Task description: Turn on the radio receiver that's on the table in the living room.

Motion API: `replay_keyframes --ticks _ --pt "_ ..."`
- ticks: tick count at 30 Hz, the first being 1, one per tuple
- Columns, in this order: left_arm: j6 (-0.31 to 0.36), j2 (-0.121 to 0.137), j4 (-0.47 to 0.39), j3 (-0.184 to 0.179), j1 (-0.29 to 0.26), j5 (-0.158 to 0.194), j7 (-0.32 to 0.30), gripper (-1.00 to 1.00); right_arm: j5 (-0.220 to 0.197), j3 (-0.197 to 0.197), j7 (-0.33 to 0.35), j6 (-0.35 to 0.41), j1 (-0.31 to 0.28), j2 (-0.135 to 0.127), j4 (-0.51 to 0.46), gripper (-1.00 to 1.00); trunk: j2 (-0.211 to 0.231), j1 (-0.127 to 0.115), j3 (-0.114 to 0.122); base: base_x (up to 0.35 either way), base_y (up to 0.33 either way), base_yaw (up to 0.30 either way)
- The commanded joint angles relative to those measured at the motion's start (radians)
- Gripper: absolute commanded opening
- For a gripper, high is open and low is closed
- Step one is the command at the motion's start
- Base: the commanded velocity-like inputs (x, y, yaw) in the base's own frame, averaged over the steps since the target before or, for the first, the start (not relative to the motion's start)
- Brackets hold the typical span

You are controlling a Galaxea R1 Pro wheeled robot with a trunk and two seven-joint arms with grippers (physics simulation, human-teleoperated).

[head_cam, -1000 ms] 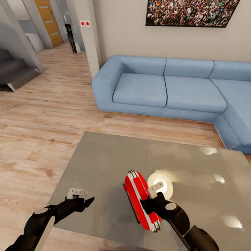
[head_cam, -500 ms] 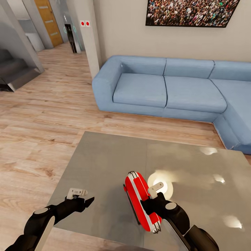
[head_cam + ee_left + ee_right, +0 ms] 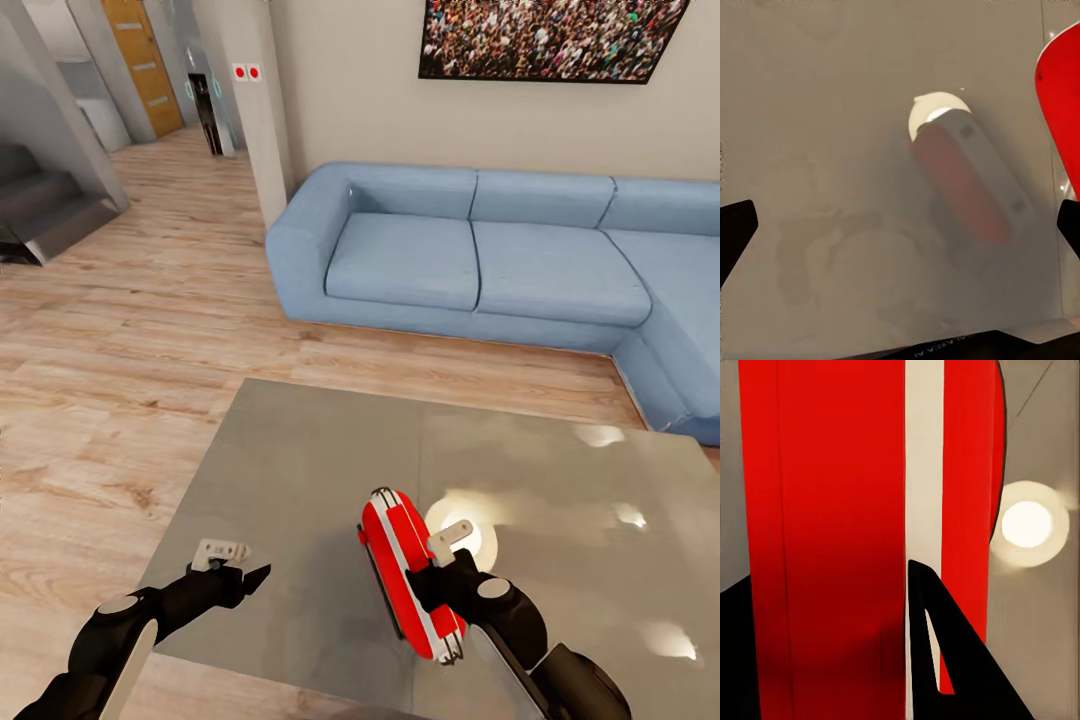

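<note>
Radio receiver (image 3: 405,570) is held up above the table (image 3: 300,470), right gripper (image 3: 432,580) clamped across its red faces. Left gripper (image 3: 238,572), fingers apart and empty, hovers over the table beside the receiver. Judged: rigid, light, glossy shell, likely slippery; grip flat faces, not the thin wire handle.

The right gripper (image 3: 447,590) covers the lower right part of the radio receiver (image 3: 398,560), so how its jaws stand cannot be told. In the right wrist view the radio receiver (image 3: 832,510) is cut off at the top and bottom edges. The sofa (image 3: 480,255) and the crowd picture (image 3: 555,38) run past the right and top edges of the head view.
</note>
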Motion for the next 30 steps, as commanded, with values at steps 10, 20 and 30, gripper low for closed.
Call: replay_keyframes --ticks 10,20,30 --pt "0.000 0.000 0.000 0.000 0.000 0.000 0.000 1.00 -0.003 -0.001 0.000 0.000 0.000 -0.001 -0.002 -1.00 0.000 0.000 0.015 0.000 0.000 0.079" --pt "0.000 0.000 0.000 0.000 0.000 0.000 0.000 1.00 -0.003 -0.002 0.000 0.000 0.000 -0.001 -0.002 -1.00 0.000 0.000 0.025 0.000 0.000 0.053" --pt "0.000 0.000 0.000 0.000 0.000 0.000 0.000 1.00 -0.002 -0.004 -0.001 -0.014 0.000 -0.001 -0.002 -1.00 0.000 0.000 0.038 0.000 0.000 0.001"
